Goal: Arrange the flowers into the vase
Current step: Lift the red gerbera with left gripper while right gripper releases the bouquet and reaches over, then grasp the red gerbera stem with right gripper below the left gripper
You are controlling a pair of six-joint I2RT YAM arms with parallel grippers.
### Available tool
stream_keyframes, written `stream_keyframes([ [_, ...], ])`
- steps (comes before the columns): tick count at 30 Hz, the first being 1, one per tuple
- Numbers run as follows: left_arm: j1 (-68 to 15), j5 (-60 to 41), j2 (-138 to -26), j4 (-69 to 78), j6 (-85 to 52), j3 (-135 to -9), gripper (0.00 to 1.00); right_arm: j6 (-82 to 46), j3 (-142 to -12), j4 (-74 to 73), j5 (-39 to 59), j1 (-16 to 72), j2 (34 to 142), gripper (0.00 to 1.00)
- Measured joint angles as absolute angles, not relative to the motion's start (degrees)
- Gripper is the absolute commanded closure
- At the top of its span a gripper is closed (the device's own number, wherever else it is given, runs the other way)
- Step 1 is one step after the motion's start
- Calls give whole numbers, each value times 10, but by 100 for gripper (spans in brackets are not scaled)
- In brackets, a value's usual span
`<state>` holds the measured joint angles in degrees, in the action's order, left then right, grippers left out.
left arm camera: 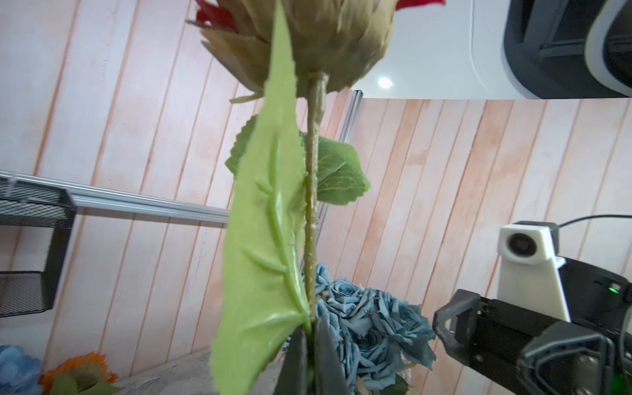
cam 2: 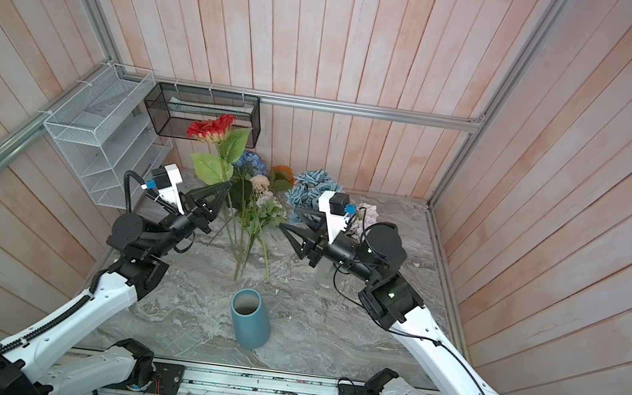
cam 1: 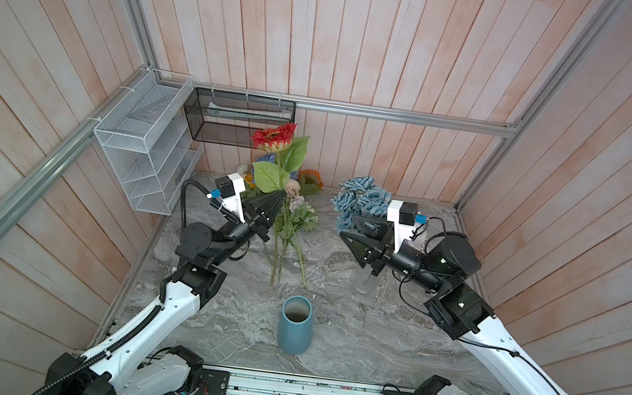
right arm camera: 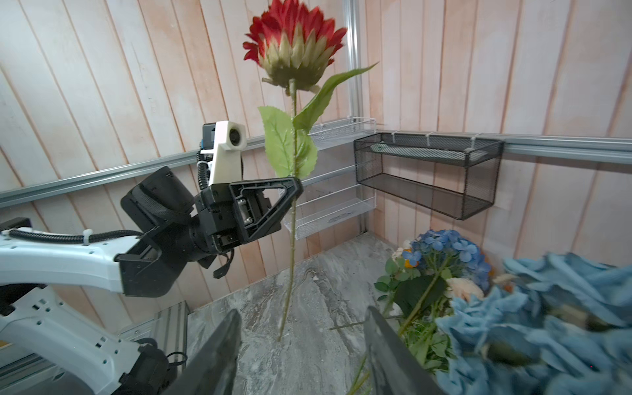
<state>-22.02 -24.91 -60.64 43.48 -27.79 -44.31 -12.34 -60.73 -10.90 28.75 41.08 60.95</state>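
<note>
1. Marble-grey table (cam 1: 371,332) with pale wooden plank walls, seen from above in both top views. A blue-green vase (cam 1: 295,336) stands upright near the front edge, its mouth open. The left hand (cam 1: 284,195) is clamped on the stem of a red flower (cam 1: 273,136). It holds the flower upright over the back left of the table, with the bloom in front of a black mesh basket (cam 1: 241,121). A white wire rack (cam 1: 136,148) hangs further left. The right hand (cam 1: 347,225) has its fingers apart and grips nothing. It is well apart from the held stem and just in front of the dusty-blue roses (cam 1: 362,196). Between the hands, loose sprays (cam 1: 295,212) lie on the table with their stems pointing toward the vase. An orange sunflower (cam 1: 311,177) lies behind them. In a top view a blue hydrangea (cam 2: 252,162) shows beside it.

2. Left wrist view: the green stem rises from between two dark fingers (left arm camera: 294,362) pressed together on it. A large pale leaf (left arm camera: 266,239) fills the middle. The green underside of the red bloom is above, and the dusty-blue roses are behind the stem.

3. Right wrist view: the right hand's two fingers (right arm camera: 219,355) stand wide apart in the foreground. Beyond them the red flower hangs upright from the left hand's grip at mid-stem, with its lower end free above the table. The hydrangea and the blurred dusty-blue roses lie close by.
</note>
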Motion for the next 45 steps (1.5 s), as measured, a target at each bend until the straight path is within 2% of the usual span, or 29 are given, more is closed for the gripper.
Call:
stream_keyframes([
  [7, -273, -312, -622, 463, -252, -449, 100, -122, -638, -115, 319, 435, 679, 43],
  [13, -304, -328, -622, 466, -230, -449, 100, -123, -642, -135, 338, 437, 704, 44],
  [23, -315, -343, -631, 493, -236, -449, 100, -125, -642, -164, 347, 438, 717, 56],
  [30, -324, -345, -645, 505, -243, -449, 100, -132, -642, -176, 356, 438, 720, 81],
  [33, -325, -342, -645, 506, -243, -450, 100, -132, -642, -178, 365, 441, 720, 99],
  [37, -325, -338, -646, 507, -246, -450, 99, -130, -642, -182, 368, 442, 720, 100],
  [38, -326, -338, -646, 507, -247, -450, 89, -129, -642, -182, 368, 442, 720, 100],
  [39, -326, -338, -646, 508, -246, -450, 73, -128, -642, -182, 368, 442, 720, 100],
  [41, -328, -341, -646, 511, -249, -450, 16, -129, -642, -182, 364, 442, 720, 100],
  [42, -330, -341, -646, 513, -251, -450, 1, -129, -641, -183, 360, 442, 720, 100],
  [45, -334, -338, -646, 514, -255, -450, 0, -127, -634, -185, 349, 441, 716, 100],
])
